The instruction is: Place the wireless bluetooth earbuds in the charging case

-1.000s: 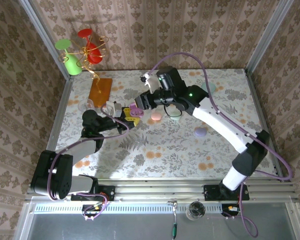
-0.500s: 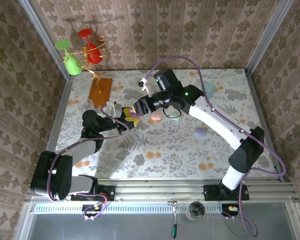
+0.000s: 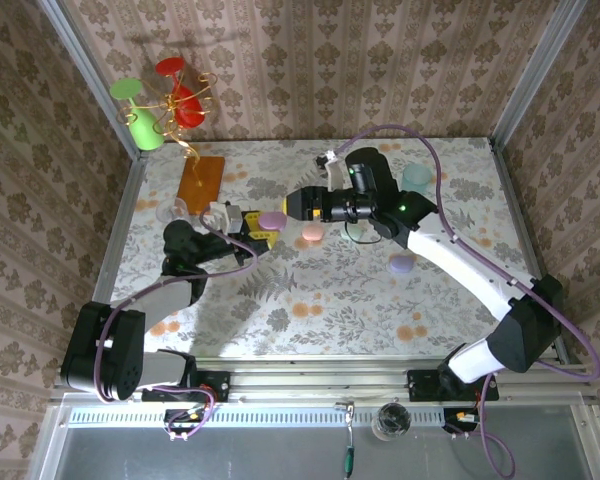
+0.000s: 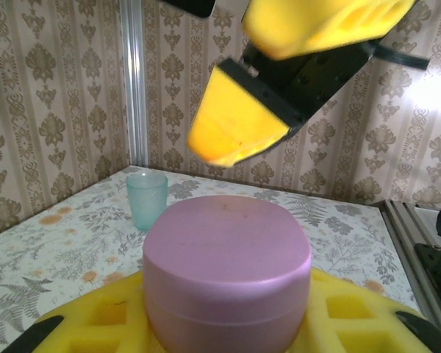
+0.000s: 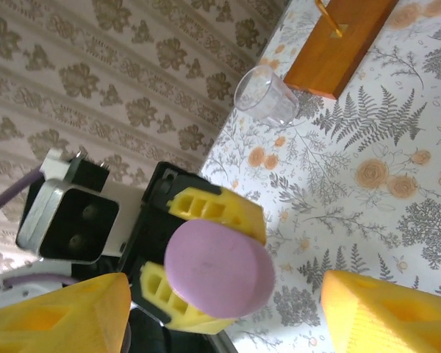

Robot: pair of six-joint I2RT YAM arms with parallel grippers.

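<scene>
Currently left end effector (image 3: pixel 258 228) clamped on closed lilac charging case (image 4: pixel 226 257), held off desk (image 3: pixel 330 290) for partner access; right end effector (image 4: pixel 275 81) opposite, fingers (image 5: pixel 375 309) apart, probably to open it. Earbuds not discernible.

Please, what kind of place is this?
Probably a laboratory test cell dressed like a room: patterned wallpaper lines walls framed by aluminium posts, and the left arm and right arm are bolted to a metal rail at the floral table's edge.
</scene>
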